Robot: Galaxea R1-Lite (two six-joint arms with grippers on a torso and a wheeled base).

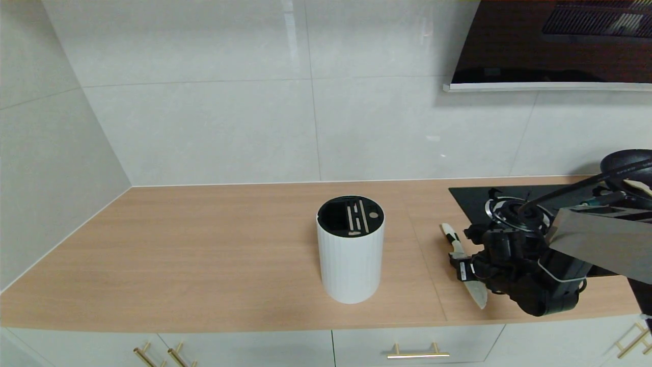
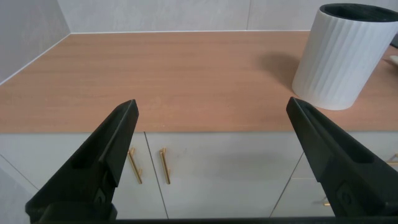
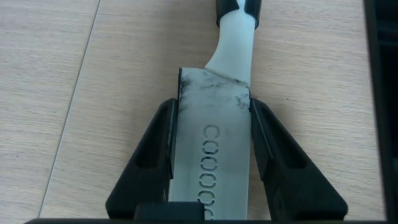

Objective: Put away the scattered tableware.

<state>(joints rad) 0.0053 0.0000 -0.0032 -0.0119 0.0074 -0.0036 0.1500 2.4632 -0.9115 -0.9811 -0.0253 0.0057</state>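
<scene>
Left wrist view shows the left gripper (image 2: 211, 155) spread wide, off the front edge of the surface (image 2: 174, 74). At centre stands a white ribbed holder (image 1: 350, 255), its black top cut into one large opening and narrow slots. To its right the knife (image 1: 456, 246) lies flat, the right gripper (image 3: 213, 111) clamped across its blade, beside the hob (image 1: 471, 201).

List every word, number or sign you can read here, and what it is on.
Knife blade: a row of ring marks, not clearly letters.
Label on right hand: too small to read.
No other text.
</scene>
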